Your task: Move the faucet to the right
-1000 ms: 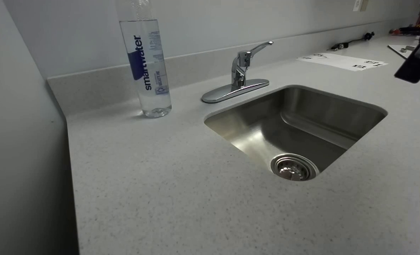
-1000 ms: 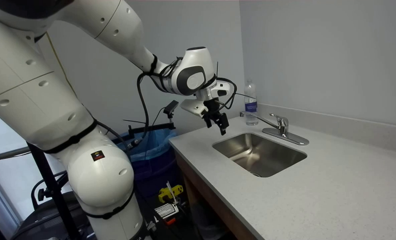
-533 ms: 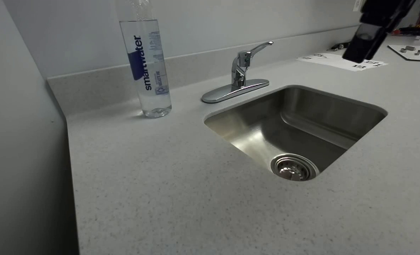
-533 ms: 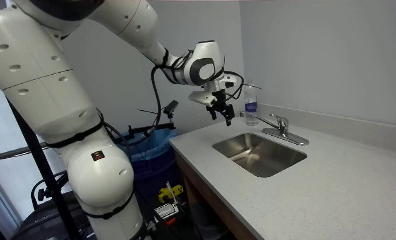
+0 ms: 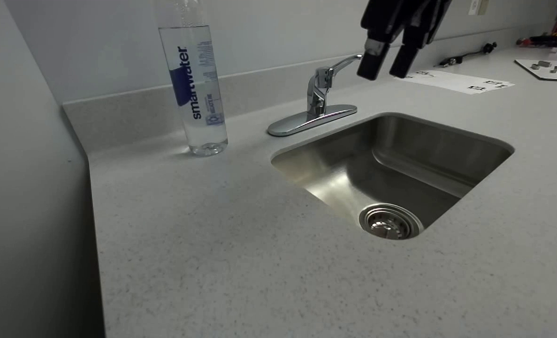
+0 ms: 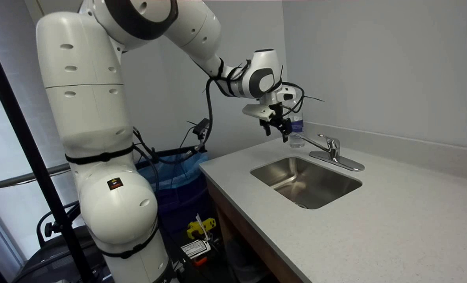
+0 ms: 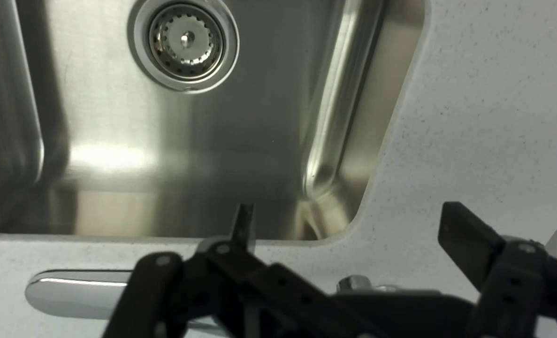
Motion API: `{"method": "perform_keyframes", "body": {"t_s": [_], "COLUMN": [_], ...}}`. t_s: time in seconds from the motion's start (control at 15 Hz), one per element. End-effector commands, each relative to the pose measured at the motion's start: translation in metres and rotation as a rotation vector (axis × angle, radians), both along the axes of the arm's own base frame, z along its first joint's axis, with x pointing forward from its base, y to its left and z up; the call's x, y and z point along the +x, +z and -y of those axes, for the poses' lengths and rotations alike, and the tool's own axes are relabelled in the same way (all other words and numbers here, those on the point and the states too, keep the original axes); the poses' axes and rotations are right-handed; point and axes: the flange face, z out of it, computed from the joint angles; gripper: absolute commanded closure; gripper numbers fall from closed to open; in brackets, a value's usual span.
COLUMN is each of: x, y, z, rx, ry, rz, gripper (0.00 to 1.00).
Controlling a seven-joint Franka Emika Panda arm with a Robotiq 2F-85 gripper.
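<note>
The faucet (image 5: 316, 96) is shiny chrome with an oval base plate and stands upright behind the sink; it shows in both exterior views (image 6: 333, 149). My gripper (image 5: 387, 68) is open and empty, fingers pointing down, in the air above the counter. In an exterior view the gripper (image 6: 275, 131) covers the tip of the faucet's long spout. In the wrist view the fingertips (image 7: 351, 224) are wide apart. The base plate's end (image 7: 79, 293) shows at lower left, and a small chrome end piece (image 7: 354, 283) shows between the fingers. I cannot tell whether anything touches.
A tall clear water bottle (image 5: 199, 94) stands left of the faucet, near the side wall; it is also in an exterior view (image 6: 297, 127). The steel sink (image 5: 428, 141) lies in front. A white sheet (image 5: 452, 83) lies farther along the counter. A backsplash (image 6: 398, 149) runs behind.
My gripper has moved toward the faucet, leftward in an exterior view and rightward in another exterior view. The faucet and the bottle have not moved.
</note>
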Motion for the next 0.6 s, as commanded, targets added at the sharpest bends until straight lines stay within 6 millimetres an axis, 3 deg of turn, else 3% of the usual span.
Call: {"method": "perform_keyframes", "body": {"t_s": [0.0, 0.53], "x": [0.0059, 0.0149], "y": [0.0026, 0.0048], "z": [0.0002, -0.0009], "rx": [0.001, -0.005], "ry": [-0.002, 0.004], "rz": [-0.001, -0.008], "gripper": [0.0, 0.0]}}
